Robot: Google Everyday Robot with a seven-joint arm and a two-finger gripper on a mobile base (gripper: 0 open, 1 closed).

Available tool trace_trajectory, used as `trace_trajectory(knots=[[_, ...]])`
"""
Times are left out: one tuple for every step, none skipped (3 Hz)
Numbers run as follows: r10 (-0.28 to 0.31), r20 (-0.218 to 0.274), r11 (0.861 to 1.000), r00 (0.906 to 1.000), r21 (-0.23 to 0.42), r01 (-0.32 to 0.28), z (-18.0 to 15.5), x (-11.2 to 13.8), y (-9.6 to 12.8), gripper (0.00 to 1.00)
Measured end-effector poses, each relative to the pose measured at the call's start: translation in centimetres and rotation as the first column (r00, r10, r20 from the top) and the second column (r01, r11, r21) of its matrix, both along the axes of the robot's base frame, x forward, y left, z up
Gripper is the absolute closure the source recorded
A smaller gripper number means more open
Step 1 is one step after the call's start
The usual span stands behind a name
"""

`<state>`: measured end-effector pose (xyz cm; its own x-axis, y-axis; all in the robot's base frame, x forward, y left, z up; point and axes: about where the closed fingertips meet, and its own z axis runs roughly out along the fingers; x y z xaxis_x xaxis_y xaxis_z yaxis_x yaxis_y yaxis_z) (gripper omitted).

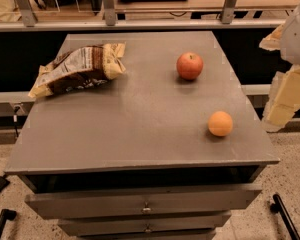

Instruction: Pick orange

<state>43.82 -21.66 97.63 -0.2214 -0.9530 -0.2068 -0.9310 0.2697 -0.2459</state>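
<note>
The orange (220, 123) is a small round pale-orange fruit lying on the grey cabinet top (140, 114), near its right front corner. My gripper (285, 96) hangs at the right edge of the view, beyond the cabinet's right side, to the right of the orange and a little farther back. It is apart from the orange and touches nothing on the top.
A red apple (190, 66) sits farther back on the top, right of centre. A crumpled snack bag (77, 69) lies at the back left. Drawers (145, 204) face me below the front edge. A rail and shelving run behind the cabinet.
</note>
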Motion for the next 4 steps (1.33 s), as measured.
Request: trace_trajectory(knots=[[0.0, 0.0, 1.0, 1.0, 0.0, 0.0, 0.0, 0.0, 0.0, 0.0], [0.018, -0.015, 1.0, 0.9997, -0.007, -0.018, -1.7, 0.6, 0.7, 0.0], [0.041, -0.047, 0.999, 0.998, -0.013, -0.042, -5.1, 1.6, 1.7, 0.0], [0.078, -0.093, 0.996, 0.9927, -0.032, -0.081, -9.3, 2.5, 2.8, 0.0]])
